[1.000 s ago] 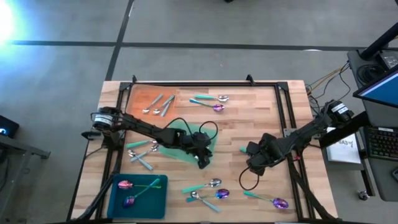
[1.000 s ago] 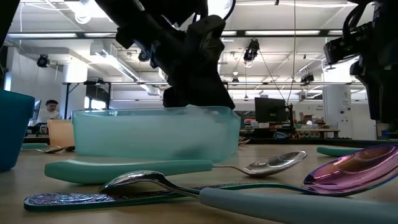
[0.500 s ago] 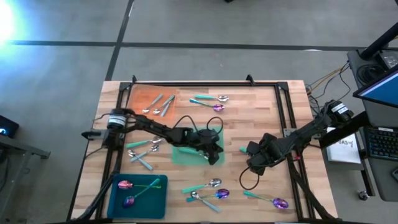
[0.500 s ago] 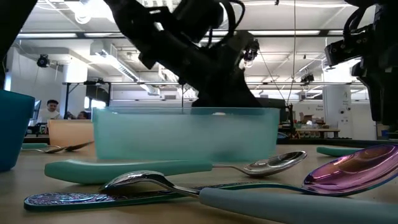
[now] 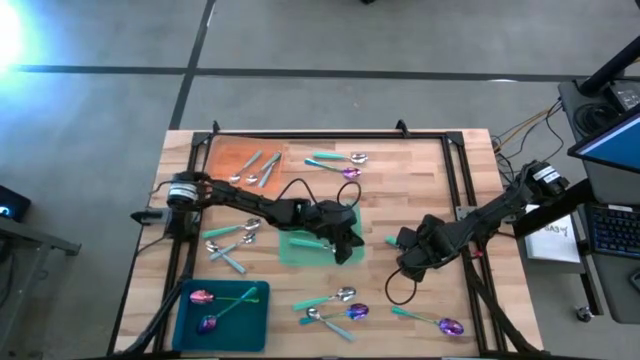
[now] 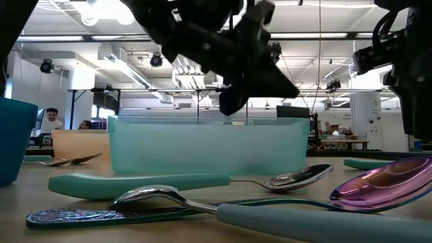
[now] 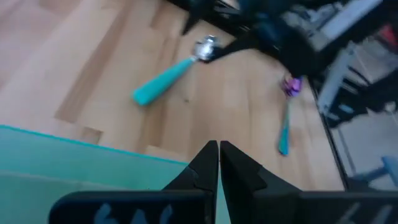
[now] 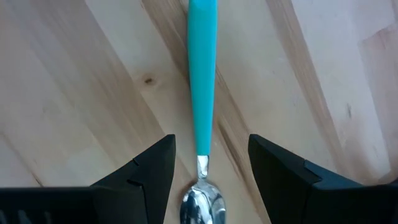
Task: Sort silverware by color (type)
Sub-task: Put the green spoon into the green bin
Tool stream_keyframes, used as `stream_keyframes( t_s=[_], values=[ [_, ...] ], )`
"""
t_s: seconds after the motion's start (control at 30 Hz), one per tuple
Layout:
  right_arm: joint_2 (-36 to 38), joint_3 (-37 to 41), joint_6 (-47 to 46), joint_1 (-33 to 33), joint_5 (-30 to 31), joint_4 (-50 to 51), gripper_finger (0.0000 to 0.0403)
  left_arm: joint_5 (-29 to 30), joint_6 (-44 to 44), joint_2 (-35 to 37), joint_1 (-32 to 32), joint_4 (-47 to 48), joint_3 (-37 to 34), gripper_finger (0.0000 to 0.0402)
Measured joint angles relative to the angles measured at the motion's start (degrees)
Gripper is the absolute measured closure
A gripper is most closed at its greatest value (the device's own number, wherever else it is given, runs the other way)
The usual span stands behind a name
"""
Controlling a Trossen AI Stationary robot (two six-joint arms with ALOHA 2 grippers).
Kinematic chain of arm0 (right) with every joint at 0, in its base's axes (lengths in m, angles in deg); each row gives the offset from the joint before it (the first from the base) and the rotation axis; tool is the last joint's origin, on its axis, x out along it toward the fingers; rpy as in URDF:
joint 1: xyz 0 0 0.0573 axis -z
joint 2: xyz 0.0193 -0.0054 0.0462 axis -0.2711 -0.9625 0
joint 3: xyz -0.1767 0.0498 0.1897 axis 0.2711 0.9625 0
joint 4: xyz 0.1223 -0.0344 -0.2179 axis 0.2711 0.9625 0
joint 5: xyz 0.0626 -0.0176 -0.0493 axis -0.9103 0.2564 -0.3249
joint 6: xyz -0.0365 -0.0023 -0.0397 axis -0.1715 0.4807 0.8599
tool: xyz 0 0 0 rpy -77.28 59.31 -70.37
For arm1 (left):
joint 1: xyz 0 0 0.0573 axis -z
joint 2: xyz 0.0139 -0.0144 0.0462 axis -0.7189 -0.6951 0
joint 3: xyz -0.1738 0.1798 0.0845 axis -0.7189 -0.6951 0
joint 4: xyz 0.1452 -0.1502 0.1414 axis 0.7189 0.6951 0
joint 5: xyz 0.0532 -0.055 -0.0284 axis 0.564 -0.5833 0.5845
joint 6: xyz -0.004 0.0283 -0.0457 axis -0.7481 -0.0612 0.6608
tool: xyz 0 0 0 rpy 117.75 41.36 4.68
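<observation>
My left gripper is shut over the right edge of the green bin, whose pale side wall shows in the low view. Nothing shows between its fingertips. My right gripper points down and is open. Its fingers stand on either side of a teal-handled silver spoon lying flat on the wood, without touching it. Silver spoons lie in the orange bin. Purple-headed spoons lie in the teal tray. My left gripper hangs shut just above the green bin's right edge. Its own fingers hide the edge there, so I cannot tell whether it touches the bin.
Loose spoons lie at the far middle, at the left, near the front edge and front right. Black rails frame the table. In the low view spoons lie close in front.
My left gripper has moved toward the table's right edge and risen a little. The green bin, which lay skewed, has turned square to the table and slid a little to the right.
</observation>
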Motion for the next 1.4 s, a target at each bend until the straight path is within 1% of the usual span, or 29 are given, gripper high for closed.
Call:
stream_keyframes(
  t_s=[0.2,0.4,0.6,0.73,0.9,0.97,1.03,1.23,1.27,1.4],
  values=[
    [0.0,3.2,-0.9,0.0,0.0,-4.1,0.0209,0.0,-4.0,5.0,1.7,2.7,0.0,0.0402],
    [0.0,5.4,-1.4,0.0,0.0,-4.4,0.0209,0.4,-7.0,9.8,2.8,7.6,-0.1,0.0402],
    [0.0,10.1,-1.9,0.0,-0.3,-8.0,0.0209,0.8,-8.9,15.0,3.0,19.0,-0.1,0.0401],
    [0.3,12.9,-2.7,0.0,-0.9,-11.6,0.0209,1.4,-8.8,18.2,3.1,24.5,-0.1,0.0401],
    [0.2,14.2,-3.0,0.0,-1.2,-12.6,0.0215,2.0,-7.5,20.5,3.6,29.9,-0.1,0.0401],
    [0.2,14.4,-3.0,0.0,-1.4,-13.1,0.0231,2.0,-6.1,21.2,3.8,32.5,-0.1,0.0401],
    [0.2,14.4,-2.8,0.0,-1.6,-13.5,0.0258,2.2,-4.8,21.5,4.3,35.8,-0.1,0.0401],
    [0.1,14.4,-1.2,0.0,-2.4,-14.1,0.0370,2.3,-2.9,21.5,6.8,43.9,-0.1,0.0401],
    [0.2,14.4,-0.9,0.0,-2.4,-14.1,0.0377,3.1,-2.4,21.5,7.1,44.6,-0.1,0.0401],
    [0.3,14.5,-0.4,0.0,-2.9,-14.8,0.0377,5.7,-0.9,21.6,8.8,46.1,-0.1,0.0401]
  ],
)
